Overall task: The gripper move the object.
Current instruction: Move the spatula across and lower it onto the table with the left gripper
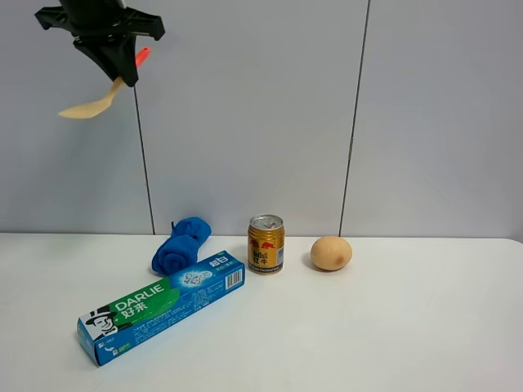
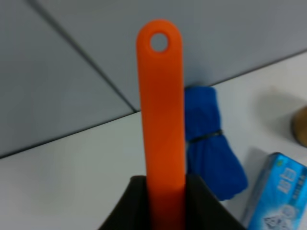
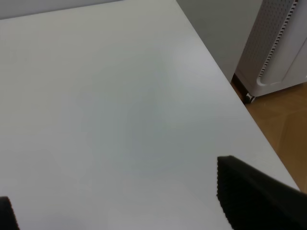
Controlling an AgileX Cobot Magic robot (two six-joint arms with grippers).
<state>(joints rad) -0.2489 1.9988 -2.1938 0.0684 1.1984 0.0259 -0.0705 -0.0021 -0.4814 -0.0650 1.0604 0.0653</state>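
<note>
1. The black two-fingered left gripper (image 1: 122, 72) is clamping a slim spoon (image 1: 91, 107) with an orange-red handle and a pale wooden head. In the left wrist view its black fingers (image 2: 204, 211) are pressing on both sides of the handle, whose holed end is sticking out past them.
2. The spoon is hanging in the air, high above the white desk (image 1: 392, 327), over its left part and toward the far edge. It is tilting, with the wooden head pointing down and outward toward the left edge and touching nothing.
3. The right gripper (image 3: 115, 191) is hovering over bare desk near the right edge. Its dark fingers (image 3: 254, 196) are standing wide apart with nothing between them, so it is taking no part in the carry.
4. Four things are lying on the desk well below the spoon:
   - a blue-green Darlie toothpaste box (image 1: 163, 306), lying slantwise toward the front left corner;
   - a rolled blue cloth (image 1: 181, 245), just behind the box near the far edge;
   - a small gold and red drink can (image 1: 266, 243), standing upright midway along the far edge;
   - a tan egg-shaped object (image 1: 331, 253), sitting beside the can on the side of the right edge.
5. Judging progress, the grasp and the lift are looking done, since the spoon is clear of the desk and firmly pinched. The carry to a resting place, the lowering and the release are not yet done. The pictures are not showing where the spoon is meant to go.
6. The open stretch toward the front and right edges is looking like the easiest place to set it down without brushing the can or the box.
</note>
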